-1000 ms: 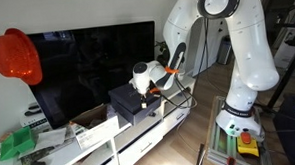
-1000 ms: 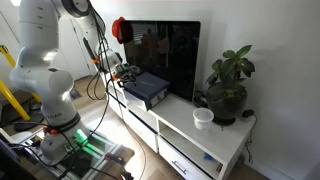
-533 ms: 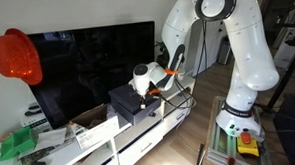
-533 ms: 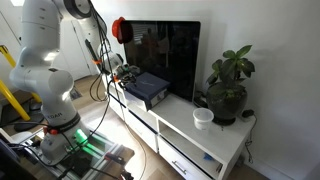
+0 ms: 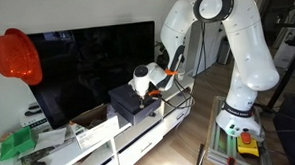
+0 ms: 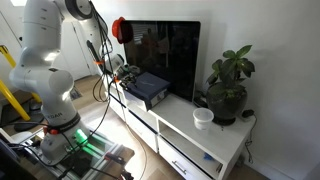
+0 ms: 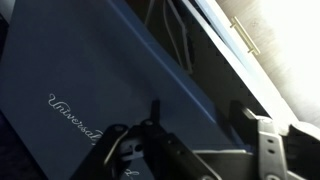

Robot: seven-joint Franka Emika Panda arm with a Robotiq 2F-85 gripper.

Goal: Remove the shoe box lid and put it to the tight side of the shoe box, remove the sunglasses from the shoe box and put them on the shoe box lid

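Observation:
The shoe box lid (image 5: pixel 126 95) is dark and matte and lies shut on the shoe box (image 5: pixel 141 113) on the white TV stand; it also shows in an exterior view (image 6: pixel 150 83). In the wrist view the lid (image 7: pixel 90 70) fills the left and middle of the frame, dark blue with a white script logo. My gripper (image 5: pixel 144 92) hangs over the lid's near edge, also seen in an exterior view (image 6: pixel 122 76). In the wrist view my gripper (image 7: pixel 200 115) is open, its fingers (image 7: pixel 155 112) apart on either side of the lid's edge. The sunglasses are hidden.
A large black TV screen (image 5: pixel 86 60) stands right behind the box. A red helmet (image 5: pixel 15 56), a green box (image 5: pixel 18 144) and a brown cardboard box (image 5: pixel 89 123) are along the stand. A potted plant (image 6: pixel 228 85) and a white cup (image 6: pixel 204 117) stand at its other end.

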